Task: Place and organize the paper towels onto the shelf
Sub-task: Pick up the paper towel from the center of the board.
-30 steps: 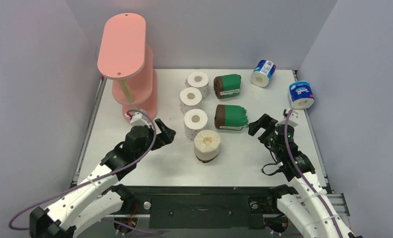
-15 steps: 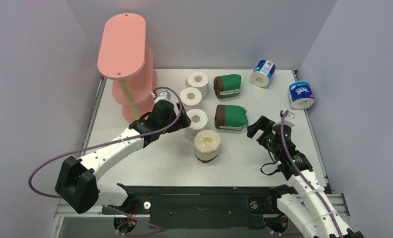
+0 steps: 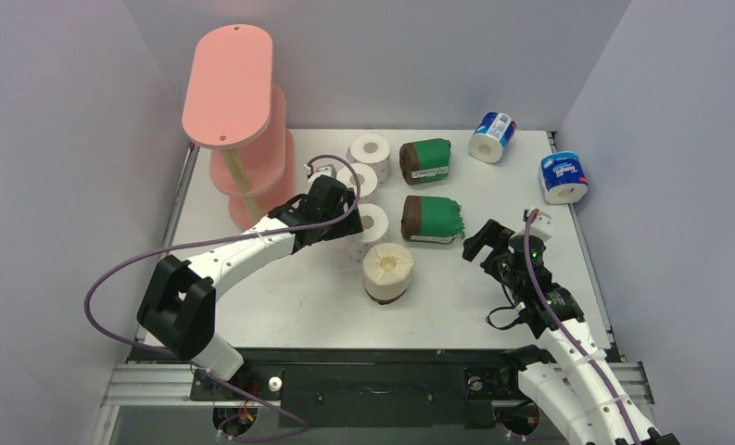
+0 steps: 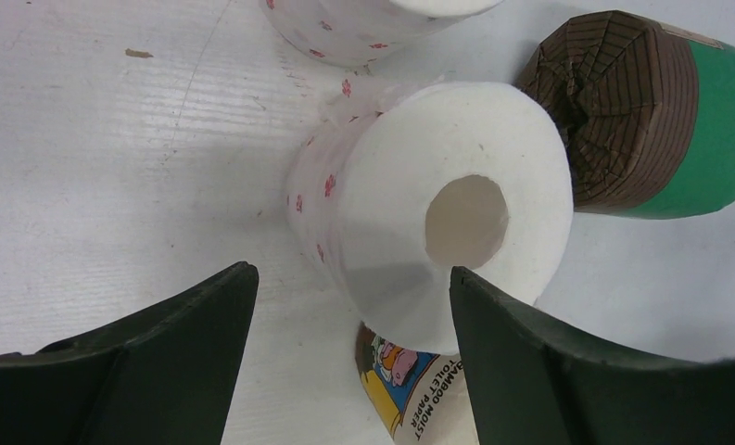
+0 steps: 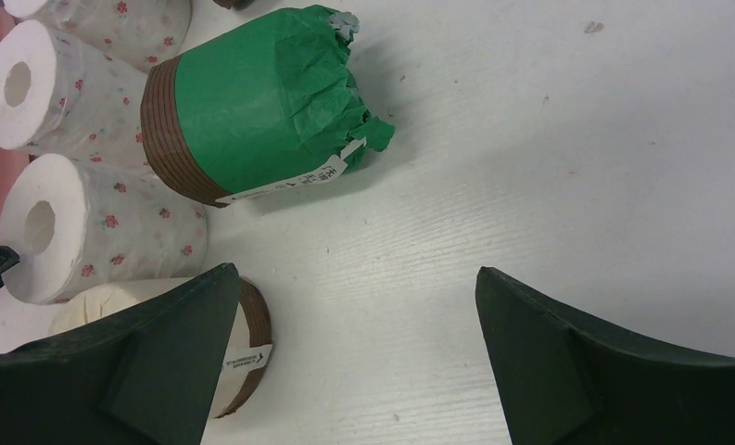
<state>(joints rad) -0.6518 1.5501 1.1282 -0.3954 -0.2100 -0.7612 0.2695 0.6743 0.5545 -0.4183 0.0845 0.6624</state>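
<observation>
rolls [image 3: 373,222] crowded at centre, open table [image 3: 456,297] front right

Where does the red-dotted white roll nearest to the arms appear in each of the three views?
Top external: the dotted roll stands mid-table, just beyond the cream roll.
Left wrist: the roll fills the centre, beyond the fingers of the left gripper.
Right wrist: the roll is at the left edge, halfway down.
Shared landmark: the cream roll, next to it in every view.
</observation>
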